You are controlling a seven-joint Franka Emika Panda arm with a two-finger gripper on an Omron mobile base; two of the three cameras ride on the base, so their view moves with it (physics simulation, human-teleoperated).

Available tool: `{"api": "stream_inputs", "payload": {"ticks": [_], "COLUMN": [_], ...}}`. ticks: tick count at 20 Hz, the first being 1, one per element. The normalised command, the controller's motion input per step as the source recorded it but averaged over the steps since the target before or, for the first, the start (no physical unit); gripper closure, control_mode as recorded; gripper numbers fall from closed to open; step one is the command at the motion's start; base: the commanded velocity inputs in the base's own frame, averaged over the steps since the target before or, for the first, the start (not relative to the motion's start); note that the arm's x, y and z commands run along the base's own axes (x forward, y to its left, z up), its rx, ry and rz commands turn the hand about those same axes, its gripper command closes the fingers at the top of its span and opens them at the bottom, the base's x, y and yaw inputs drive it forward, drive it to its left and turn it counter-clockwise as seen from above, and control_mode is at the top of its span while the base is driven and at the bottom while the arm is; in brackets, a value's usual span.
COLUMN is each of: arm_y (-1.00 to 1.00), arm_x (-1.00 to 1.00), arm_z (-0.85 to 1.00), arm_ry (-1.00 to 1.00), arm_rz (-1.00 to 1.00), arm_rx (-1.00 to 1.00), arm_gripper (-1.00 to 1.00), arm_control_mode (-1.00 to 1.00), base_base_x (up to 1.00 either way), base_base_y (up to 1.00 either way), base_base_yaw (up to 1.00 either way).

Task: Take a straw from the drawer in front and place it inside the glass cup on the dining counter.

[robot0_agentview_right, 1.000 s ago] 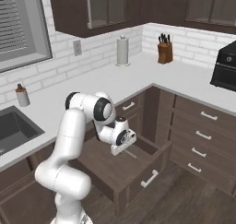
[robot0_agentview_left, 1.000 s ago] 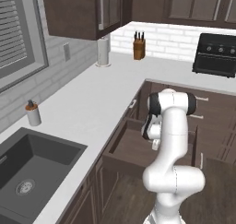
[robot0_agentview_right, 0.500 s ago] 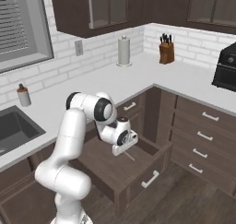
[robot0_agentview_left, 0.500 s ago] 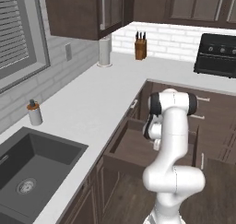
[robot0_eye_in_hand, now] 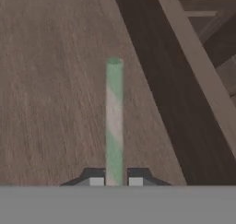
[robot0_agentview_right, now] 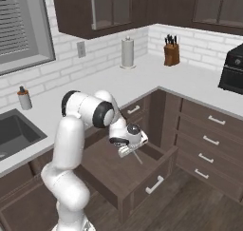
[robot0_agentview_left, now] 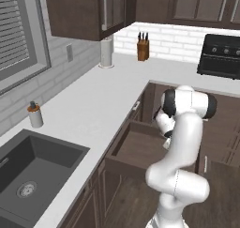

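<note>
While the arm hangs over the open drawer, the scene reads as follows, taken left to right in the right base view.

Sink [robot0_agentview_right: 12,132]: dark basin set in the white worktop at far left, with a small shaker [robot0_agentview_right: 24,99] standing behind it by the wall.

Arm: white, bent over from its base at lower left, wrist turned down toward the drawer.

Drawer [robot0_agentview_right: 109,170]: pulled well out, brown floor bare, silver bar handle on its front; in the left base view [robot0_agentview_left: 136,149] it opens just left of the arm.

Gripper [robot0_agentview_right: 129,147]: above the drawer's inside, near its far right side; in the hand view [robot0_eye_in_hand: 115,181] the two tips sit tight against either side of the straw, so I judge it clenched on it.

Straw [robot0_eye_in_hand: 114,121]: pale, green-striped, running straight out from between the fingertips over the drawer floor; in the right base view [robot0_agentview_right: 137,157] a thin pale line slants down from the hand, apparently clear of the floor.

Paper towel roll [robot0_agentview_right: 127,52], knife block [robot0_agentview_right: 171,52]: on the worktop against the tiled wall.

Step in hand: the pick-up, seemingly the lift out of the drawer.

Next move: raise the straw clear of the drawer walls, then carry it to the glass cup on the dining counter, likely needing the base to drive.
</note>
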Motion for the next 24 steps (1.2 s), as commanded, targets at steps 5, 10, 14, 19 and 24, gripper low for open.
{"api": "stream_inputs", "payload": {"ticks": [5,10,14,19,24], "arm_y": [-0.34,-0.31,-0.24,-0.4,-0.65], "arm_x": [-0.19,-0.28,0.0,0.36,0.47], "arm_z": [1.0,1.0,1.0,1.0,1.0], "arm_ry": [-0.12,0.15,0.23,0.16,0.05], "arm_rz": [-0.01,0.02,0.03,0.0,0.0], "arm_rx": [0.11,0.04,0.01,0.08,0.32], "arm_gripper": [1.0,1.0,1.0,1.0,1.0], "arm_control_mode": [-1.0,-1.0,-1.0,-1.0,-1.0], "base_base_x": [0.0,0.0,0.0,0.0,0.0], "base_base_y": [0.0,0.0,0.0,0.0,0.0], "base_base_yaw": [0.0,0.0,0.0,0.0,0.0]}}
